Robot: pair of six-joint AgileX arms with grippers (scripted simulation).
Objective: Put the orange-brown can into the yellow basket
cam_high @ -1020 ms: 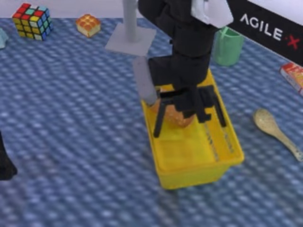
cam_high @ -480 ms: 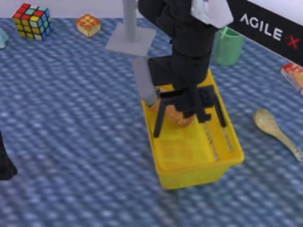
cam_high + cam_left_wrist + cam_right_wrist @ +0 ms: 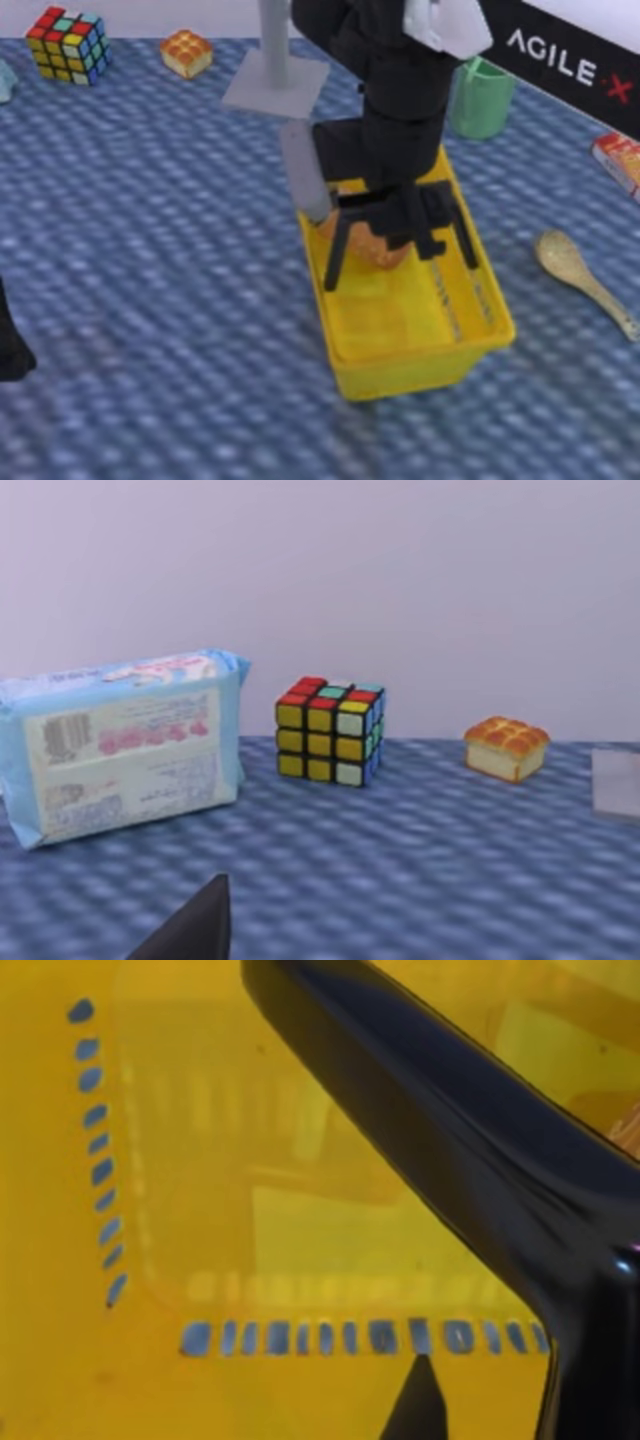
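The yellow basket [image 3: 420,375] stands right of the table's middle, its black handle [image 3: 335,252] across the back half. My right gripper [image 3: 385,232] reaches down into the back of it. The orange-brown can [image 3: 367,250] shows partly beneath the gripper, inside the basket. In the right wrist view I see the basket's floor [image 3: 300,1250], the handle [image 3: 450,1160], one fingertip [image 3: 420,1405] with nothing against it, and a sliver of the can [image 3: 630,1128] off to the side. The left gripper [image 3: 10,350] is parked at the table's left edge.
A green cup [image 3: 482,95] stands behind the basket beside a grey stand [image 3: 275,80]. A Rubik's cube [image 3: 68,45] and a small bread-like block [image 3: 187,52] are at the back left. A spoon [image 3: 580,275] and a red box [image 3: 620,160] lie right. A blue-white pack [image 3: 120,745] is near the left arm.
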